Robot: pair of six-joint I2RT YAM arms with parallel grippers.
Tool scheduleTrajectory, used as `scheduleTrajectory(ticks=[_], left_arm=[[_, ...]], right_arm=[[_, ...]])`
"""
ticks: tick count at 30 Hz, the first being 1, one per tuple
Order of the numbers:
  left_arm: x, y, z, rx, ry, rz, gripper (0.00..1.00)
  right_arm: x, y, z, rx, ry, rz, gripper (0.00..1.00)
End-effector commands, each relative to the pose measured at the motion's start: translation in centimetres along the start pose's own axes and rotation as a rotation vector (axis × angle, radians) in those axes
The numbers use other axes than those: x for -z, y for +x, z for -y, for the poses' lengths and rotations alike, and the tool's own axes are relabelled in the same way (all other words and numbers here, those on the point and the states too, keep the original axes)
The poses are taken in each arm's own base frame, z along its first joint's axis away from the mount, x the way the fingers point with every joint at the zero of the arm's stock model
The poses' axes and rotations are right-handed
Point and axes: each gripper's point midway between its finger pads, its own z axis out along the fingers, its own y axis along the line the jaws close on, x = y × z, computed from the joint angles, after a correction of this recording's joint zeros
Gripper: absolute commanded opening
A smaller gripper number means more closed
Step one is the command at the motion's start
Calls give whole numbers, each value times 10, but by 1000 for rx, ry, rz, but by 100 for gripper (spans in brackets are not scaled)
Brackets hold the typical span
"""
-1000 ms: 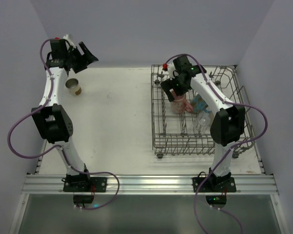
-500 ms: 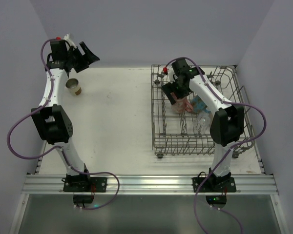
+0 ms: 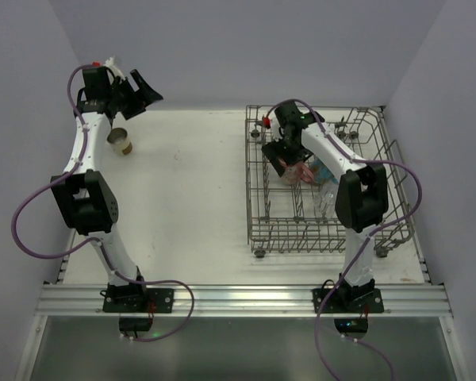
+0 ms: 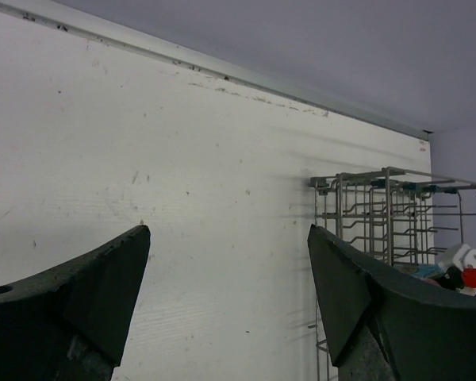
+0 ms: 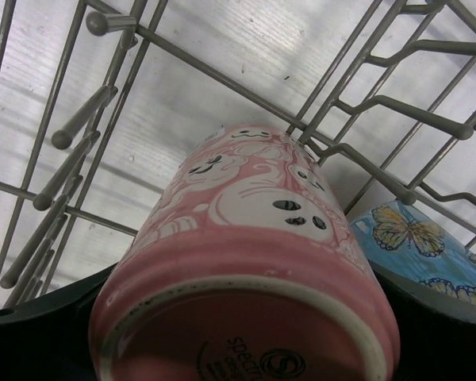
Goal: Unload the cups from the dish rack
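Observation:
The grey wire dish rack (image 3: 251,190) stands on the right of the table. In it are a pink patterned mug (image 3: 293,171), a blue patterned mug (image 3: 324,168) and a clear glass tumbler (image 3: 331,200). A tan cup with a cream rim (image 3: 121,142) stands on the table at the far left. No plain beige cup shows. My right gripper (image 3: 285,152) reaches down into the rack, its jaws against both sides of the upside-down pink mug (image 5: 254,238), with the blue mug (image 5: 420,246) beside it. My left gripper (image 3: 141,91) is open and empty, held high above the tan cup.
Upright tines and wires of the rack (image 5: 222,75) surround the pink mug closely. The rack's far left corner (image 4: 381,206) shows in the left wrist view beyond the open left gripper (image 4: 226,230). The table's back edge and side walls are close.
My right gripper has turned a little and settled lower round the pink mug. The left arm has barely moved.

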Motion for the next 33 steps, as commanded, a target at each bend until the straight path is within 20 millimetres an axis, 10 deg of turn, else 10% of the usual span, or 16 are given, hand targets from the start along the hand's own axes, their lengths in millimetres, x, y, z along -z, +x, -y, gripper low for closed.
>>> scheduleTrajectory(ticks=[1, 12, 33], left_arm=[[13, -13, 24, -31, 59, 46, 85], [12, -9, 21, -29, 59, 38, 85], [9, -3, 19, -28, 65, 21, 85]], right_arm=[[13, -3, 1, 52, 2, -8, 99], [27, -24, 3, 41, 26, 54, 98], [26, 1, -4, 43, 5, -5, 99]])
